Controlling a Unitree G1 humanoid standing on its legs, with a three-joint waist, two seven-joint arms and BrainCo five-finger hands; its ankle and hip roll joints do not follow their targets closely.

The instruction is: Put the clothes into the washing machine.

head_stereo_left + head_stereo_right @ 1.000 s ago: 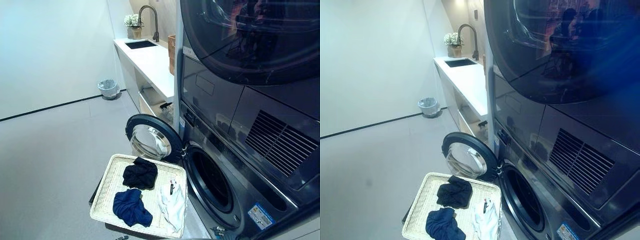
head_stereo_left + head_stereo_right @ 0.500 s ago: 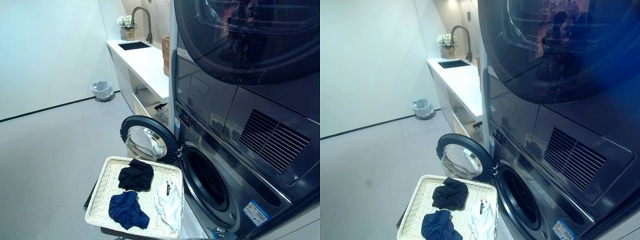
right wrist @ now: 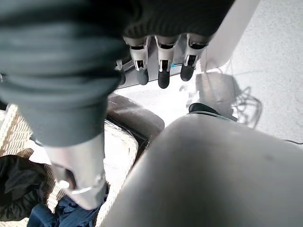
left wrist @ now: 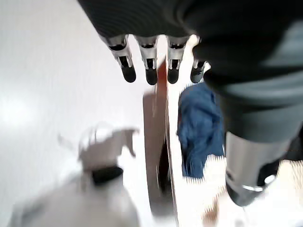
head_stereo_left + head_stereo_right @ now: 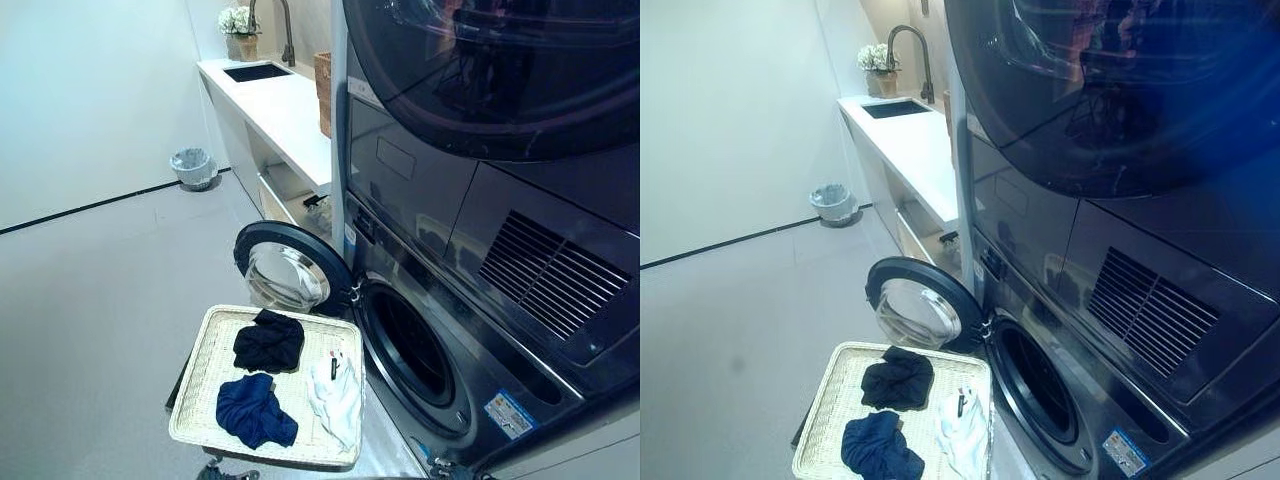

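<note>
Hands (image 4: 156,56) (image 3: 161,59) slack, holding nothing | 3 clothes (image 5: 265,385) in basket (image 5: 200,375) below

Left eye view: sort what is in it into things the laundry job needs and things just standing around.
For the job: black garment, blue garment, white garment, wicker tray holding them, washing machine with its door open.

Standing around: waste bin, sink, tap, flower pot, upper machine.
</note>
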